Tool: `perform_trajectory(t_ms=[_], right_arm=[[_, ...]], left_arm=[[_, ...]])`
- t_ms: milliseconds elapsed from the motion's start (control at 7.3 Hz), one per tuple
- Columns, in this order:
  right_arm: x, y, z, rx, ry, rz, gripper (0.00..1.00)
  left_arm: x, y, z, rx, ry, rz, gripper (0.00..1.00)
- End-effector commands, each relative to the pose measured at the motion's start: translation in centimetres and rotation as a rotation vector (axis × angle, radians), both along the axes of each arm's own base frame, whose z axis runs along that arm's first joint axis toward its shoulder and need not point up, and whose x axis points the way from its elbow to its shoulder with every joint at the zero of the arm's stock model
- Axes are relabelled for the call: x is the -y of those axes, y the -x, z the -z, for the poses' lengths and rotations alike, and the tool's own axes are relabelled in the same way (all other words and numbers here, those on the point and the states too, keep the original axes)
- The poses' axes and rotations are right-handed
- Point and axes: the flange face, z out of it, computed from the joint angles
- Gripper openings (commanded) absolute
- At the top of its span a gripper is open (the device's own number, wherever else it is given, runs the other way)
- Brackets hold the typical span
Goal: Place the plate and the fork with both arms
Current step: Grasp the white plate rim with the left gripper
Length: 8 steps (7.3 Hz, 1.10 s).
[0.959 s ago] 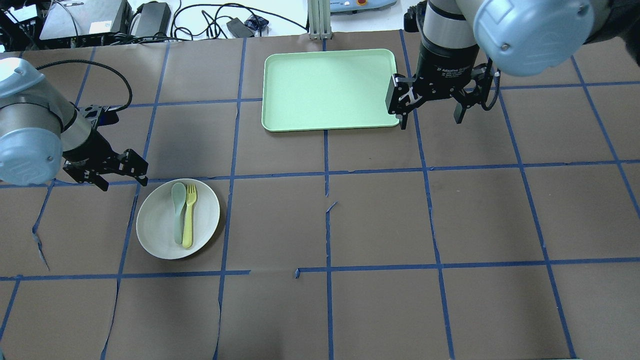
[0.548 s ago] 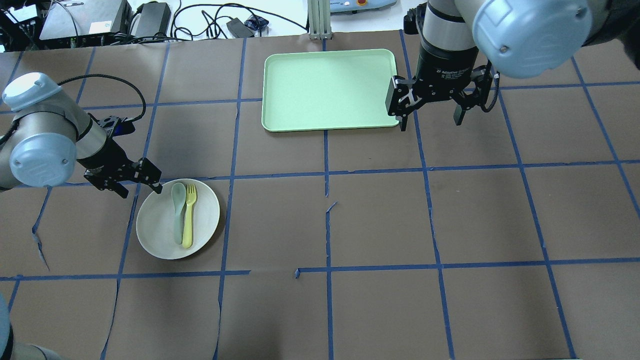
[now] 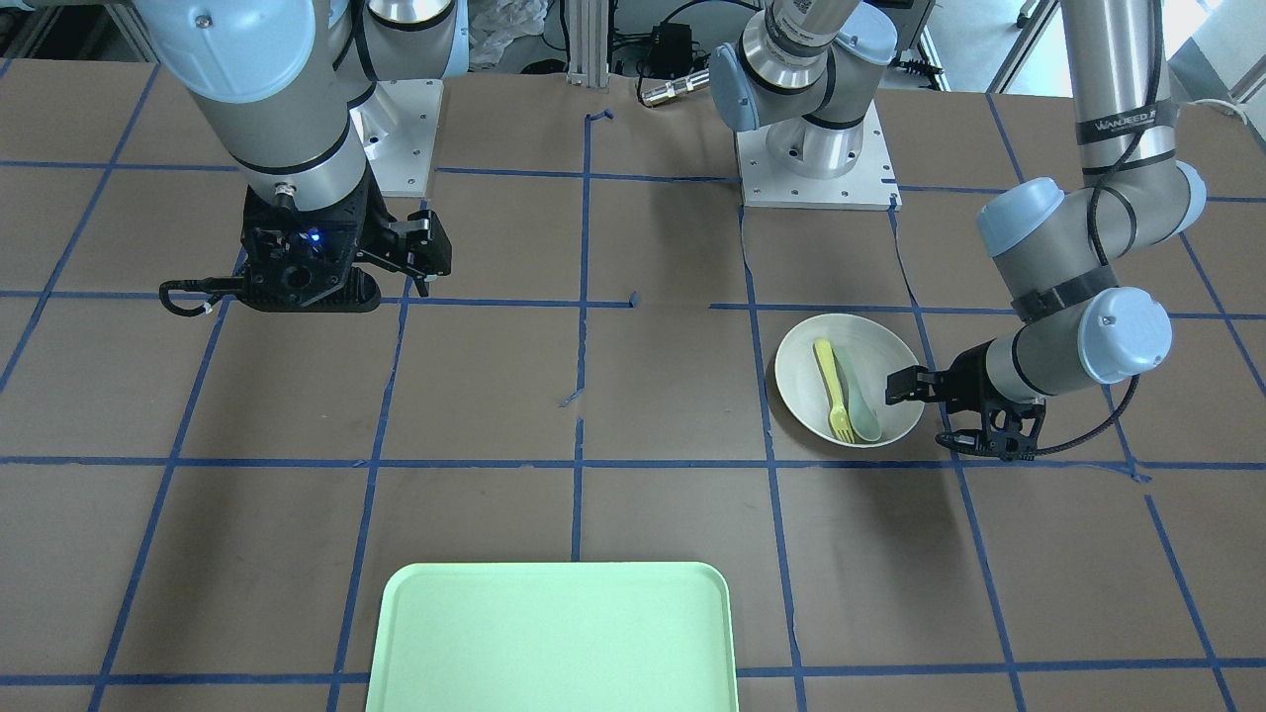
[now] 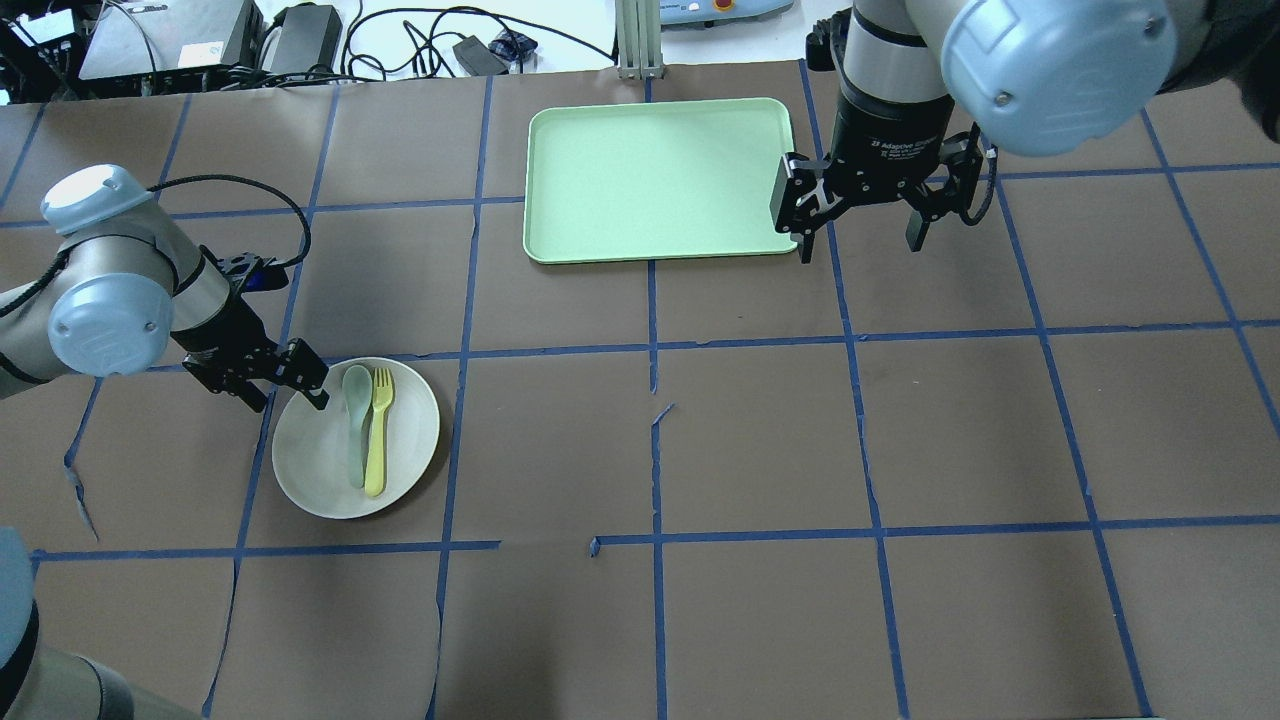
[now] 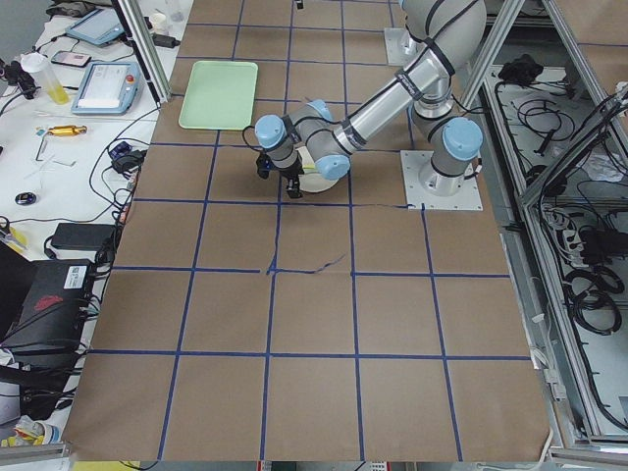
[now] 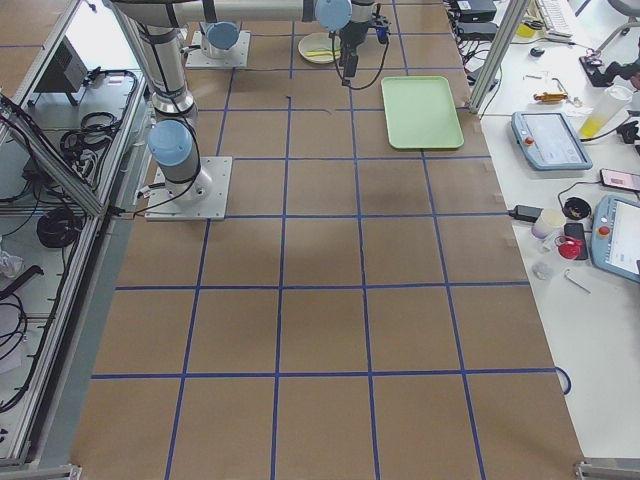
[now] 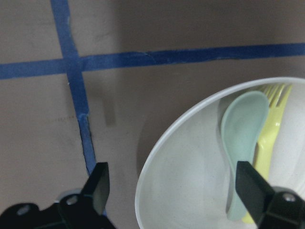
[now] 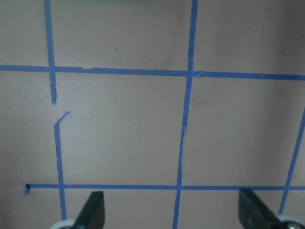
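The off-white plate (image 4: 312,462) lies at the table's left, with the pale-yellow fork (image 4: 378,430) and a grey-green spoon (image 4: 356,420) lying side by side in it. My left gripper (image 4: 292,402) is open and low, its jaws straddling the plate's far-left rim; one finger is over the plate's inside, the other over the table. In the left wrist view the plate (image 7: 190,191), fork (image 7: 272,133) and spoon (image 7: 243,129) show between the fingers (image 7: 97,183). My right gripper (image 4: 860,240) is open and empty, hanging by the tray's right edge.
A light green rectangular tray (image 4: 655,180) lies at the far middle of the table and also shows in the front view (image 3: 554,638). Blue tape lines cross the brown table cover. Cables and boxes sit beyond the far edge.
My left arm has come down toward the plate; its open gripper went from above the plate to straddling the rim. The right arm has barely moved.
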Motion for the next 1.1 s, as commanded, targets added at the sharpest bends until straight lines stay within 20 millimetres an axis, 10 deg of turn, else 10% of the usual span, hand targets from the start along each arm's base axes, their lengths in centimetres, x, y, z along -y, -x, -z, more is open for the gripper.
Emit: perform_trajectory(t_ms=[0, 274, 959], right_arm=[[0.1, 0.0, 0.0, 0.000, 0.000, 0.000, 1.00], [0.3, 0.0, -0.1, 0.002, 0.016, 0.000, 1.00], [0.5, 0.0, -0.3, 0.003, 0.036, -0.002, 1.00]], left_arm=[[-0.1, -0.1, 0.6, 0.002, -0.015, 0.039, 0.41], [0.1, -0.1, 0.0, 0.000, -0.001, 0.043, 0.00], [1.7, 0.1, -3.6, 0.019, 0.051, 0.054, 0.00]])
